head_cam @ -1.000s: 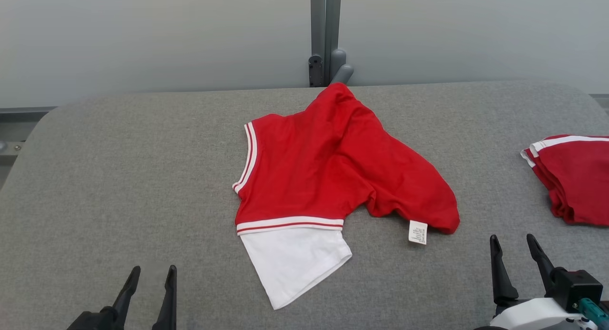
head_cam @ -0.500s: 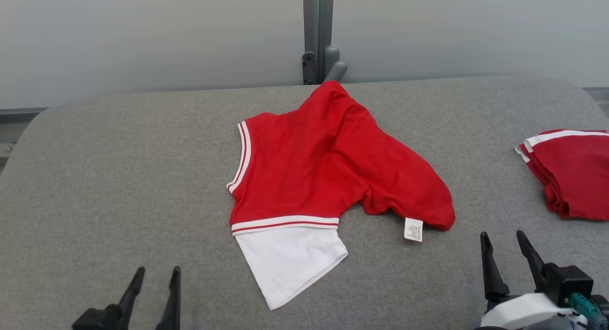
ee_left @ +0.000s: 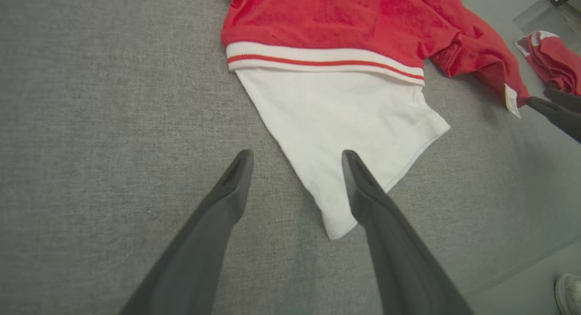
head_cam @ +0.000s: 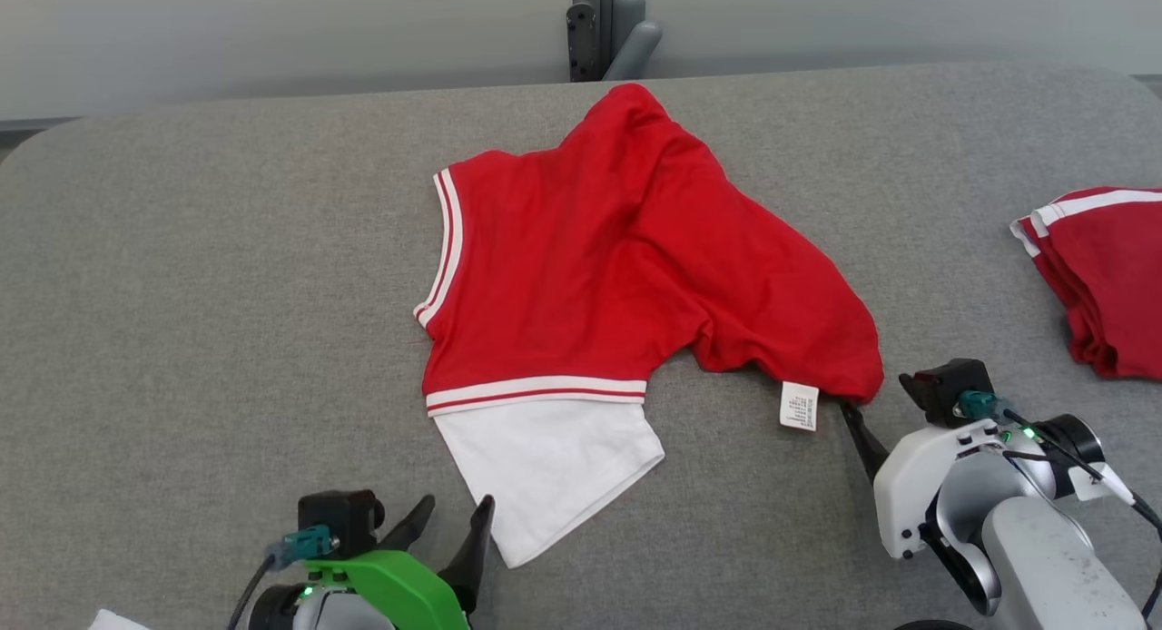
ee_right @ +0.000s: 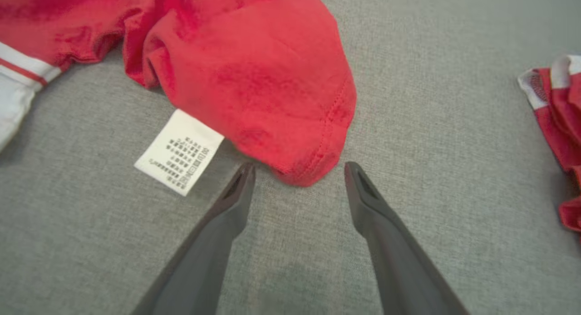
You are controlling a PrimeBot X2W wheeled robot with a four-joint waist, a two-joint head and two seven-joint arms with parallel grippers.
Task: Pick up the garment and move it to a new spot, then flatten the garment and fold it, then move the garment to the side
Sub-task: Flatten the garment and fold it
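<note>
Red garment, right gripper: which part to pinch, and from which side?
Pinch the garment's rounded red hem corner beside the care label, coming in low from the robot's near side. That corner juts toward the open right gripper, its stitched fold bulging off the table, so one finger could probably slide under it.

Bright, even, diffuse light; faint soft shadows under the shirt (ee_right: 254,74) edges; head view sharp, wrist views softer, stretched at edges.
</note>
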